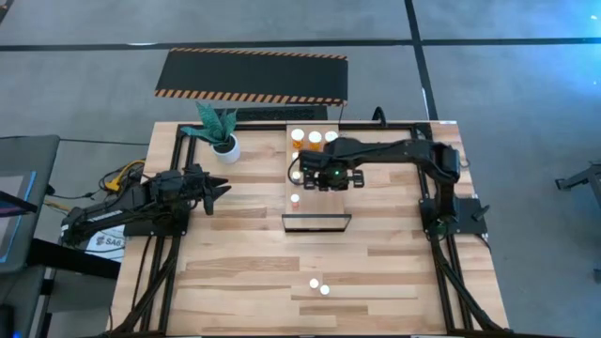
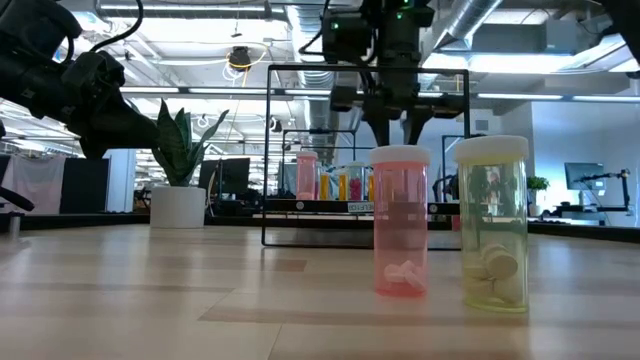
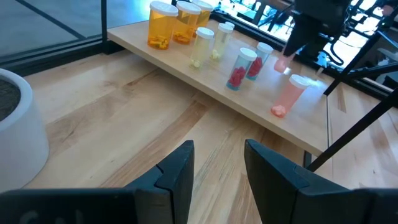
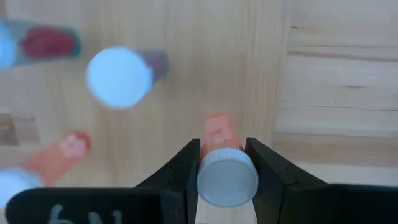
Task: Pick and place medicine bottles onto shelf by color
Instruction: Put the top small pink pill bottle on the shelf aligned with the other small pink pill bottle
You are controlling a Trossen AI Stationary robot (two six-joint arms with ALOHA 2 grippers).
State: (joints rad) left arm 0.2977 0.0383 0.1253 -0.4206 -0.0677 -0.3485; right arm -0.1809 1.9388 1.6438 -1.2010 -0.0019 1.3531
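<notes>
The long pale wood shelf (image 1: pixel 316 188) lies on the plank tabletop (image 1: pixel 244 253), its dark frame (image 1: pixel 316 222) at the end nearer the two loose bottles, with bare boards to both sides. The right gripper (image 4: pixel 222 163) hangs over the shelf's middle, clenched on a small pink white-capped bottle (image 4: pixel 221 163) held upright, long axis vertical, cap toward the wrist camera. Near it on the shelf stand two bottles of red pills (image 3: pixel 254 61) and a pink bottle (image 3: pixel 288 95), with orange bottles (image 3: pixel 160 25) at the far end. Two small bottles (image 1: pixel 319 286), one pink (image 2: pixel 400 220) and one yellowish (image 2: pixel 492 222), stand upright close together on open table. The left gripper (image 3: pixel 217 167) waits beside the white plant pot (image 1: pixel 226 147), fingers parted, grasping nothing. The high view hides the held bottle under the arm.
</notes>
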